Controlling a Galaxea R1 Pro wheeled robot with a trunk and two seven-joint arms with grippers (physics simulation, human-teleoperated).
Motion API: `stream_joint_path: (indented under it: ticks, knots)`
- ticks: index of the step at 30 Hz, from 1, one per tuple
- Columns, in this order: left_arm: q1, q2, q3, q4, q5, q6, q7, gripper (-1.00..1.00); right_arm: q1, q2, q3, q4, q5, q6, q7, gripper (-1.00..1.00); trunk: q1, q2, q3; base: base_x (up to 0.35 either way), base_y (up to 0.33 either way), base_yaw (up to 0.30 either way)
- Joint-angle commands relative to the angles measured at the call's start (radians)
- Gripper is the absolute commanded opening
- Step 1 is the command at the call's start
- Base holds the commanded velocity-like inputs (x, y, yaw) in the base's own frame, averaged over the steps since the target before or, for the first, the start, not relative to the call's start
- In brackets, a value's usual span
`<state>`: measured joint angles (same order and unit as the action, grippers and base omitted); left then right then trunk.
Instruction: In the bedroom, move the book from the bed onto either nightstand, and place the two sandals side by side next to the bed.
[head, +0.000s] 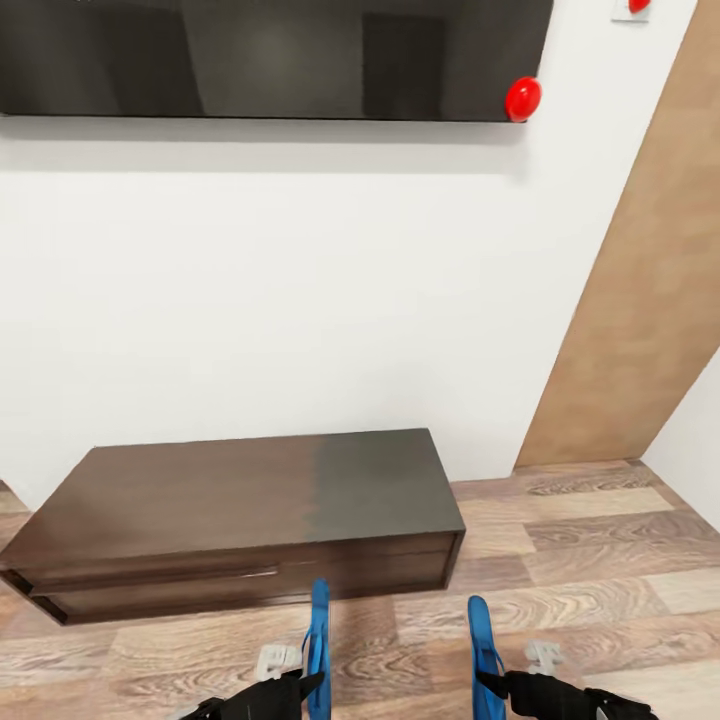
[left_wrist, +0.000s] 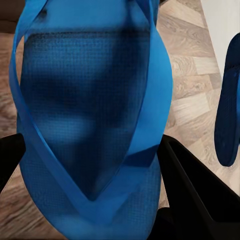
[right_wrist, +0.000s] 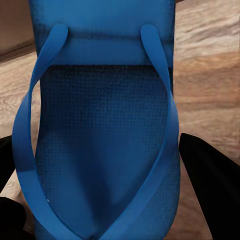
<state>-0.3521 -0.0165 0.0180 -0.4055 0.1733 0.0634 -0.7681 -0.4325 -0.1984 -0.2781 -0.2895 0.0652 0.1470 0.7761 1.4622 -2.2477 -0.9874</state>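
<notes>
Low ahead, each pincer grips sandal edge-up.

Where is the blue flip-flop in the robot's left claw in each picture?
Head view: the left flip-flop stands on edge at the bottom, left of centre, in the left claw.
Left wrist view: it spreads over most of the picture, straps facing the camera.
Right wrist view: I cannot find it; the flip-flop here is the one in the right claw.
Shared landmark: the wood-plank floor.
</notes>
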Motion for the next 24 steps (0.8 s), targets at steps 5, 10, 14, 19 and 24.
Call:
stream_joint_path:
  ticks: [5, 10, 14, 19, 24]
  knots:
    - [-0.001, 0.0, 0.002, 0.001, 0.005, 0.006, -0.004, -1.0, 0.0, 0.0, -0.009, -0.002, 0.005, 0.008, 0.006, -1.0, 0.0, 0.0, -0.001, 0.0, 0.0, 0.292]
    - [0.0, 0.0, 0.002, 0.001, 0.005, 0.006, -0.004, -1.0, 0.0, 0.0, -0.009, -0.002, 0.007, 0.008, 0.005, -1.0, 0.0, 0.0, -0.001, 0.0, 0.0, 0.292]
    - [-0.001, 0.0, 0.002, 0.001, 0.005, 0.006, -0.004, -1.0, 0.0, 0.0, -0.009, -0.002, 0.007, 0.008, 0.005, -1.0, 0.0, 0.0, -0.001, 0.0, 0.0, 0.292]
    - [0.0, 0.0, 0.002, 0.001, 0.005, 0.006, -0.004, -1.0, 0.0, 0.0, -0.009, -0.002, 0.007, 0.008, 0.005, -1.0, 0.0, 0.0, -0.001, 0.0, 0.0, 0.292]
    - [-0.001, 0.0, 0.002, 0.001, 0.005, 0.006, -0.004, -1.0, 0.0, 0.0, -0.009, -0.002, 0.007, 0.008, 0.004, -1.0, 0.0, 0.0, -0.001, 0.0, 0.0, 0.292]
